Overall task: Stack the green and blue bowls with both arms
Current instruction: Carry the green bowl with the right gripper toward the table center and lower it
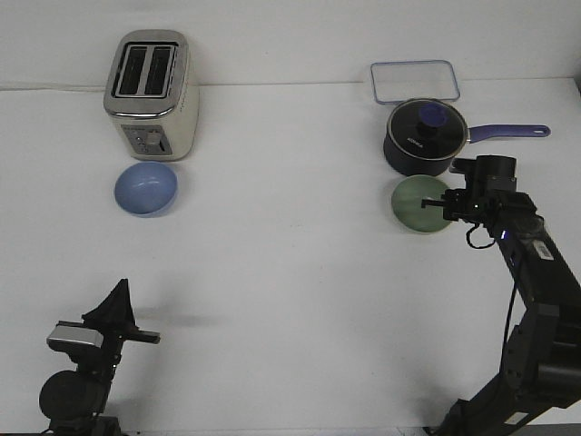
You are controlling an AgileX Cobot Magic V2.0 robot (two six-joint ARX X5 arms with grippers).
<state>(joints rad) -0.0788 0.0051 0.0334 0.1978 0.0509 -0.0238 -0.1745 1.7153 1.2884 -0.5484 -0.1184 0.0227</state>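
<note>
White table (290, 300), pale wall (290, 36) behind

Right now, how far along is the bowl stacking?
Nothing is stacked yet. The blue bowl sits untouched in front of the toaster, far from the green bowl. In hand: the right gripper is at the green bowl's rim, grasp unclear. The left gripper is idle near the table's front edge. Left: lift one bowl, nest them.

Taking the saucepan (425, 138) as landmark on the counter (290, 272): a clear container (414, 81) lies behind it, one bowl (419, 203) just before it, the toaster (151, 94) far left, another bowl (145, 188) before the toaster.
</note>
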